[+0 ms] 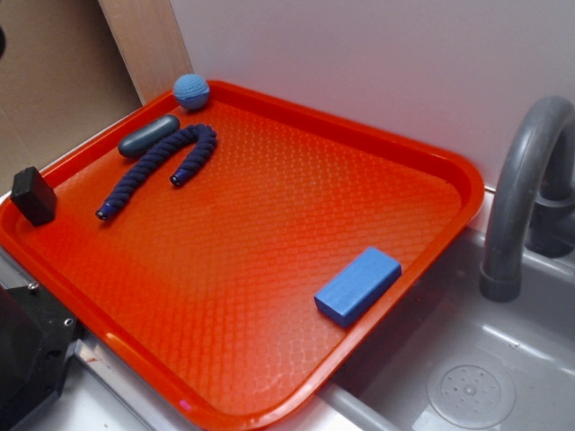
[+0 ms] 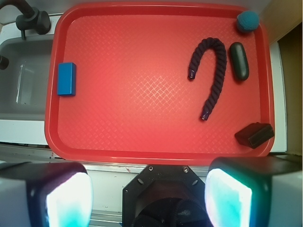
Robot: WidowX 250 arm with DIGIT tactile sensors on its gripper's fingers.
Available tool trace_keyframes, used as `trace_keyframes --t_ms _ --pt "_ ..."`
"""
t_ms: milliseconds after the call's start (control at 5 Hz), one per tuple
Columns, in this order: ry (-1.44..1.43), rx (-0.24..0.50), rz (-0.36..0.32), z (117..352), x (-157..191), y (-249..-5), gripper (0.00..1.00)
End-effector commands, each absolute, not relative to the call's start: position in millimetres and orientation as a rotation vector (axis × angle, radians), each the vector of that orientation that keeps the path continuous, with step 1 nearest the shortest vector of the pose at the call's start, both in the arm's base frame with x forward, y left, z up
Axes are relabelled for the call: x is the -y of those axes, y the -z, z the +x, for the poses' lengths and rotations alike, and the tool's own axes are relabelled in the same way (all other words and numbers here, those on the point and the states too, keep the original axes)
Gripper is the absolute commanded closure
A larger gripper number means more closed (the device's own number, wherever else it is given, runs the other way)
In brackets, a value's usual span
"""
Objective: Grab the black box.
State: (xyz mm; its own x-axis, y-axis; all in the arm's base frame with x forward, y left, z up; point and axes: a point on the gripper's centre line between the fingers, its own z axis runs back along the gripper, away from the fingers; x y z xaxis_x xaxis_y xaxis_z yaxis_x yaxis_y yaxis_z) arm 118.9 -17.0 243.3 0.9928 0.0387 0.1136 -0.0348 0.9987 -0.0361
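The black box (image 1: 33, 195) is a small matte block at the left corner of the red tray (image 1: 269, 269). In the wrist view the black box (image 2: 254, 135) lies at the tray's lower right corner, just above my right pad. My gripper (image 2: 149, 196) is open, high above the tray's near edge, with nothing between its pads (image 2: 226, 196). The exterior view shows only the arm's black base at the lower left; the gripper itself is out of that frame.
On the tray (image 2: 142, 142) also lie a blue block (image 2: 66, 78), a dark purple rope (image 2: 210, 71), a dark grey capsule (image 2: 239, 60) and a blue ball (image 2: 248, 21). A grey sink (image 1: 467, 359) with a faucet (image 1: 521, 189) adjoins the tray.
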Motion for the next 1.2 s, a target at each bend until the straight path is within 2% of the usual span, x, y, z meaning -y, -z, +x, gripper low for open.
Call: trace_keyframes --t_ms 0,200,400,600,800,1000 --pt "-0.037 0.115 -0.034 119 17 -243 0.00" --pt "-0.284 0.102 0.030 144 -33 -204 0.00" --pt "-0.533 0.144 0.082 154 -84 -181 0.00" --pt "-0.773 0.181 0.148 136 -114 -161 0.00" --pt "-0.913 0.245 0.207 109 -129 -152 0.00" --pt "-0.931 0.235 0.237 90 -141 -133 0.00"
